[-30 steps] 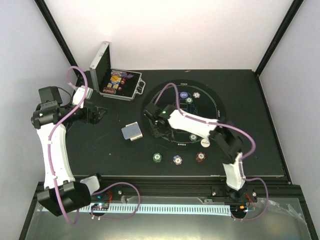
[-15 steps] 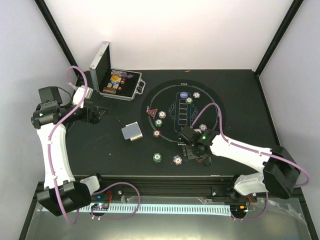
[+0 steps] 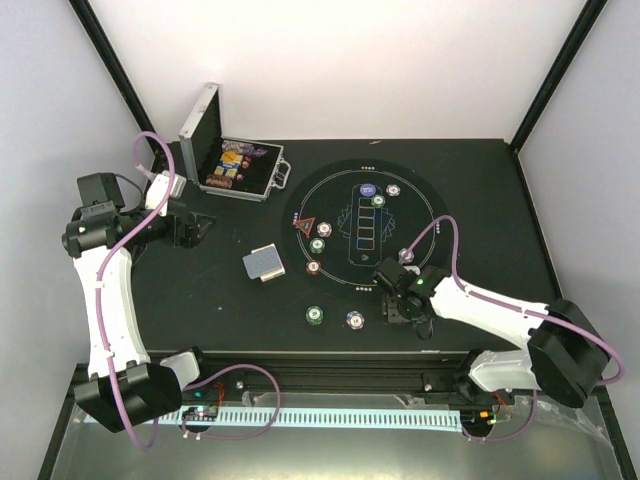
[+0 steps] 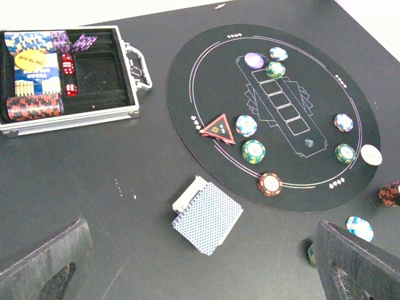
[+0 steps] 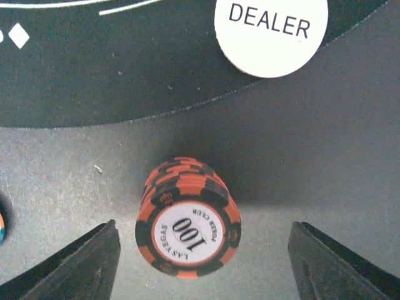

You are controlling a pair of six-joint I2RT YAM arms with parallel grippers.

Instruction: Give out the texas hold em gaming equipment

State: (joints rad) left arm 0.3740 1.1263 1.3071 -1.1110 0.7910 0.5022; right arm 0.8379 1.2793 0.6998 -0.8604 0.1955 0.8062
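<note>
Pickup step, seemingly: the right gripper point(image 5: 201, 250) straddled the red 100-chip stack point(image 5: 187, 232) near the DEALER button point(image 5: 270, 31), fingers released, needing a centred squeeze next.

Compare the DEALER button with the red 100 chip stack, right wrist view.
The DEALER button is one flat white disc; the red 100 chip stack is several chips high, red-and-black edged. The button lies on the round mat, at its edge; the stack stands off it on the table. The right gripper, open, straddles the stack untouched; the button lies beyond. Both are round.
</note>
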